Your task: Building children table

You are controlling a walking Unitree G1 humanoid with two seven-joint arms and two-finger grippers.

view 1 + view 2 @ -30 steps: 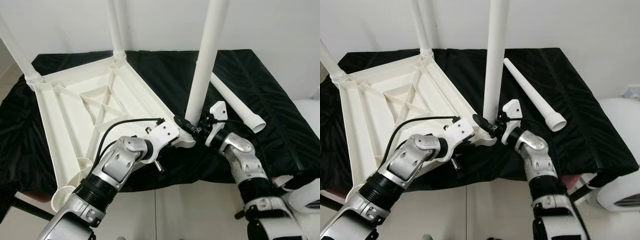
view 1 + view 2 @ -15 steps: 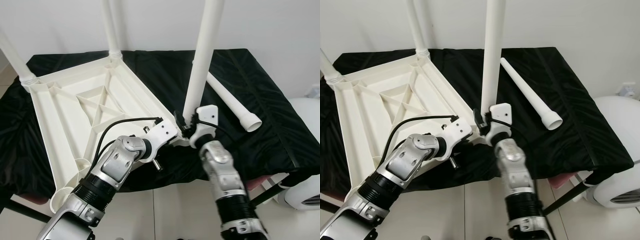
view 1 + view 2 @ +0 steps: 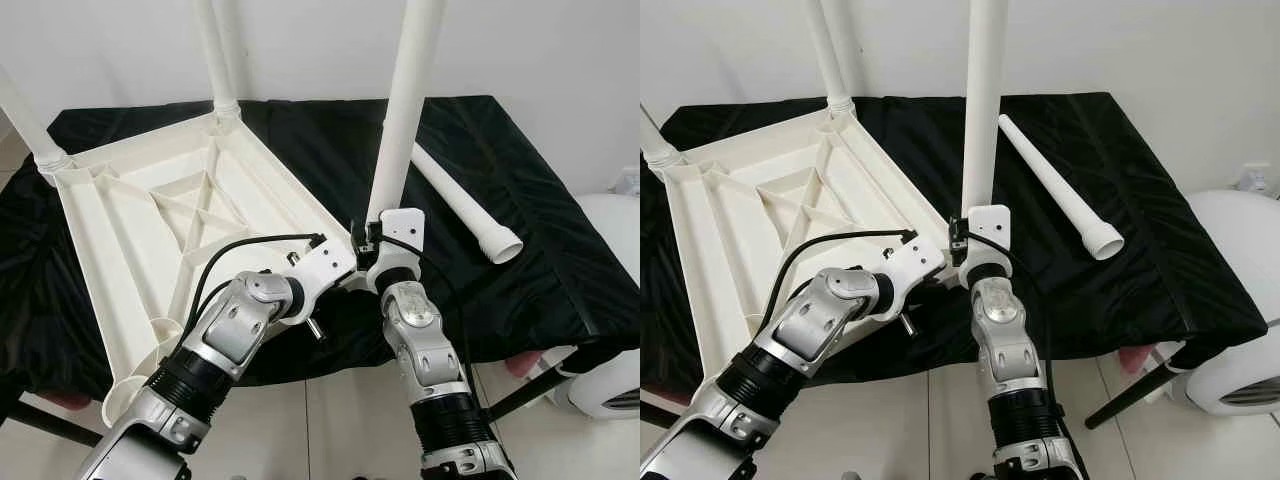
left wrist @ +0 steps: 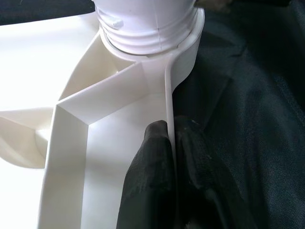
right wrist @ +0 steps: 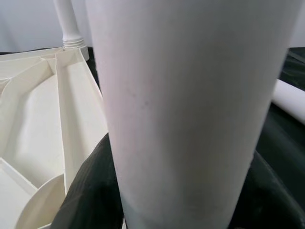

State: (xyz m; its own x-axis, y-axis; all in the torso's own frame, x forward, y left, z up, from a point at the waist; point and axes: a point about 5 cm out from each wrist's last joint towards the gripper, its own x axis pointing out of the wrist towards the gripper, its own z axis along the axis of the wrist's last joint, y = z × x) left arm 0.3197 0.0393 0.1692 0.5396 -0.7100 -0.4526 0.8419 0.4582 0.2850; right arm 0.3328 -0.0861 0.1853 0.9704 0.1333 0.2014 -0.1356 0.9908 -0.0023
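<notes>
- The white tabletop (image 3: 170, 230) lay upside down on the black-draped worktop (image 3: 560, 260).
- Three legs stood in corner sockets: two at the far corners and the near leg (image 3: 400, 120) by the grippers.
- A fourth leg (image 3: 465, 205) lay loose on the cloth, and the nearest socket (image 3: 125, 390) looked unfilled, so one leg seemed left to fit.
- The left gripper (image 4: 171, 157) pinched the tabletop's rim beside the near socket.
- The right gripper (image 5: 181, 191) was clasped around the near leg's base.
- No writing or brand was legible.
</notes>
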